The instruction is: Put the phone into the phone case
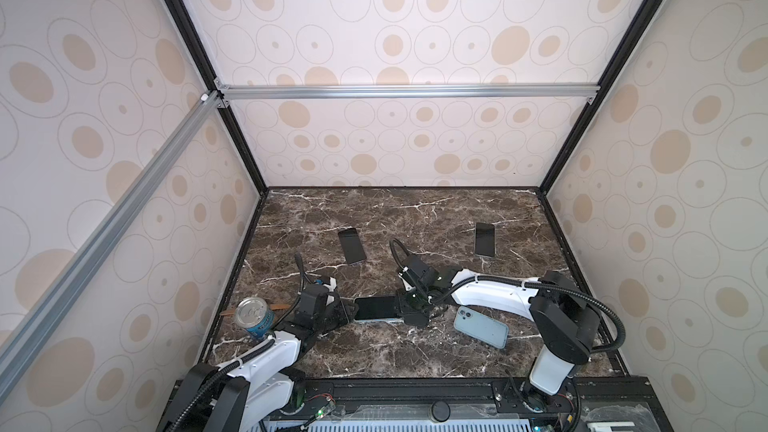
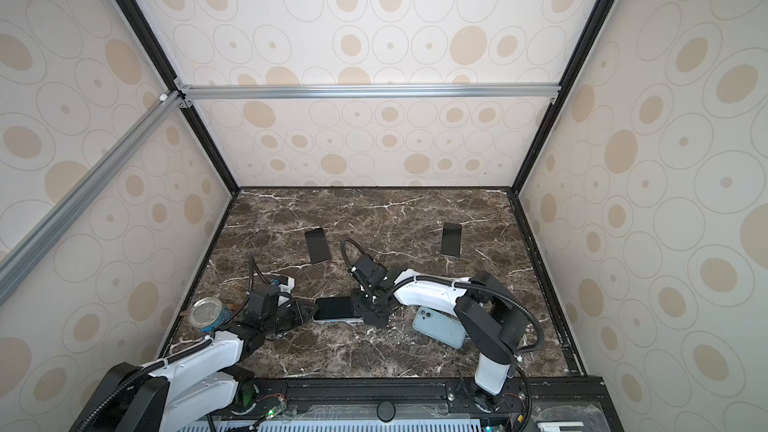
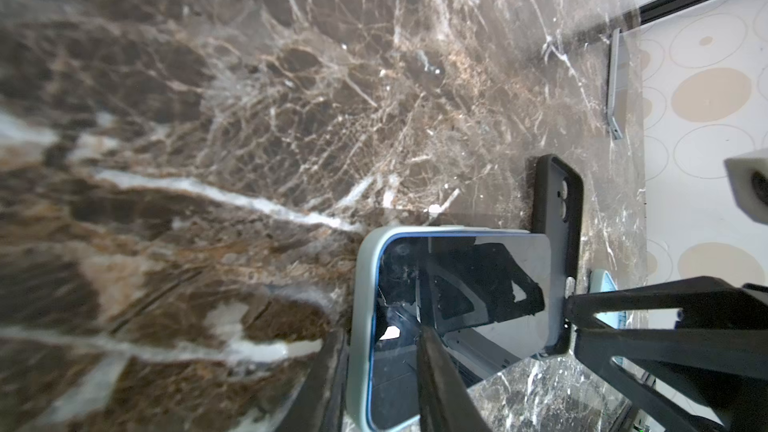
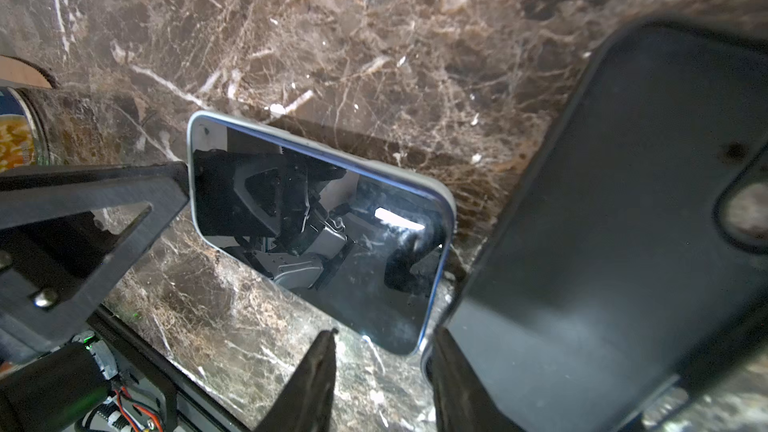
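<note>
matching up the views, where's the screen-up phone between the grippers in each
top view: blue-edged phone front centre
top view: blue-edged phone front, left of centre
left wrist: blue-edged phone lower middle, cut off below
right wrist: blue-edged phone centre
shared landmark: black phone case beside it, in both wrist views

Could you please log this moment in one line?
phone: screen up; left gripper: at one end; right gripper: other end, by tilted black case

A dark brown marble tabletop (image 1: 415,218), veined in white, forms the floor of the booth. Behind it and on both sides of it rise pale walls (image 1: 415,147) printed with grey rings and tan ovals. Black frame posts (image 1: 243,147) climb from its far corners; a silver rail (image 1: 407,91) crosses above its back edge. Light is soft, even.
</note>
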